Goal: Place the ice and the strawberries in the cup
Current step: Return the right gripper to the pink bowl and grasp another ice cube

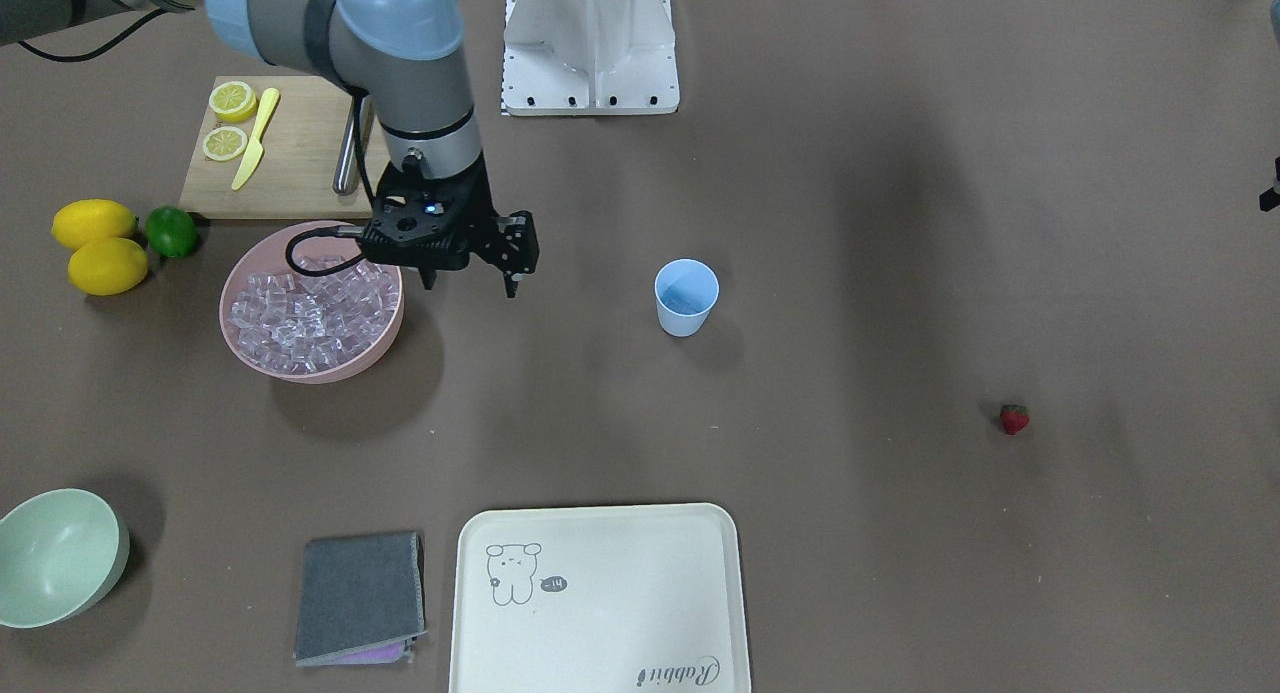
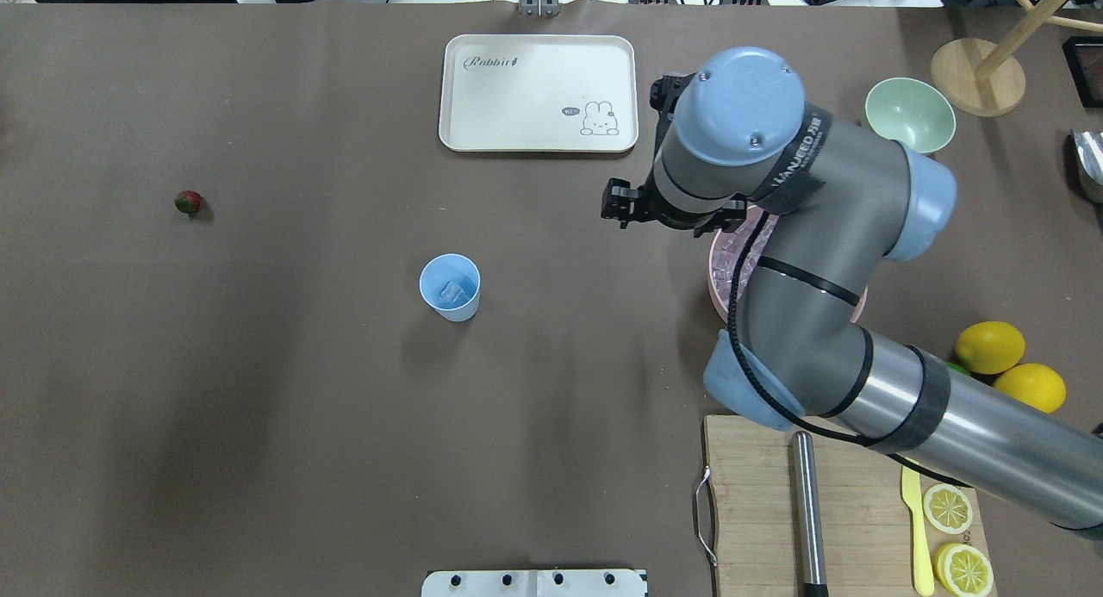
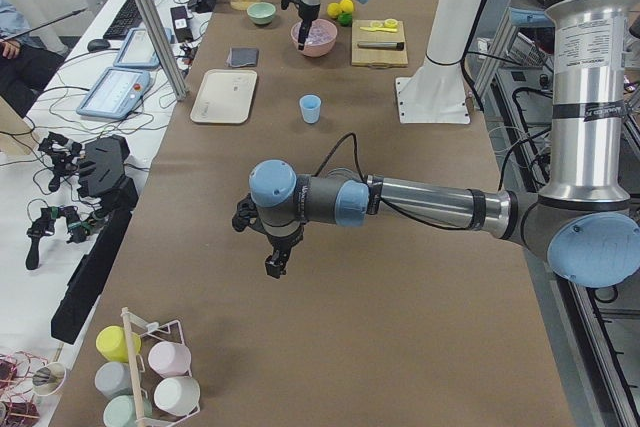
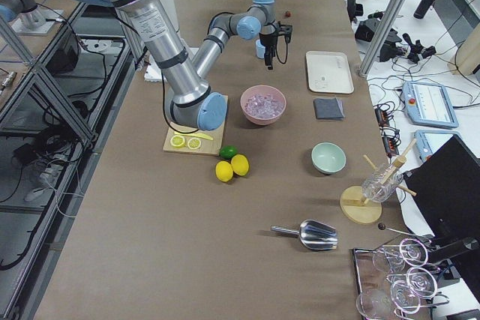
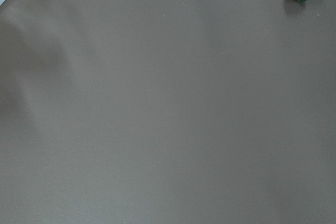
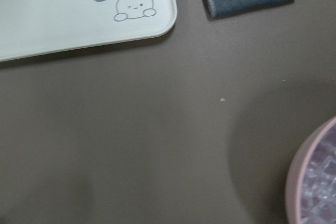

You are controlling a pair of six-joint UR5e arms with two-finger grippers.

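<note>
Tray (image 1: 620, 623): sits at the closest edge of the table, bare, with a grey cloth (image 1: 360, 593) and a green bowl (image 1: 60, 558) alongside; none of these matter for this step.
Strawberry (image 1: 1014, 419): lies alone on the table, well apart from the cup, on the left arm's side; not yet picked up.
Ice (image 1: 305, 313): a heap of clear cubes fills the pink bowl (image 1: 320, 375); the overhead view shows at least one cube in the cup as well.
Cup (image 1: 686, 295): upright mid-table, apart from both bowl and strawberry.
Right gripper (image 1: 470, 281): hangs just beside the pink bowl's rim on the cup side, fingers apart, nothing between them.
Step in hand: probably fetching another cube. Choose one on top of the heap, come straight down with a finger on each flat side, and squeeze gently since the cubes look slick. Release low over the cup's mouth so the light cup does not tip.
Left gripper (image 3: 276, 259): hovers over bare table; I cannot tell whether its fingers are apart or together. Its wrist camera catches the strawberry only in the upper right corner, so it should centre over the fruit before descending.
Cutting board (image 1: 300, 173): farthest, with lemon halves (image 1: 232, 101) and a knife (image 1: 255, 138); leave alone.
</note>
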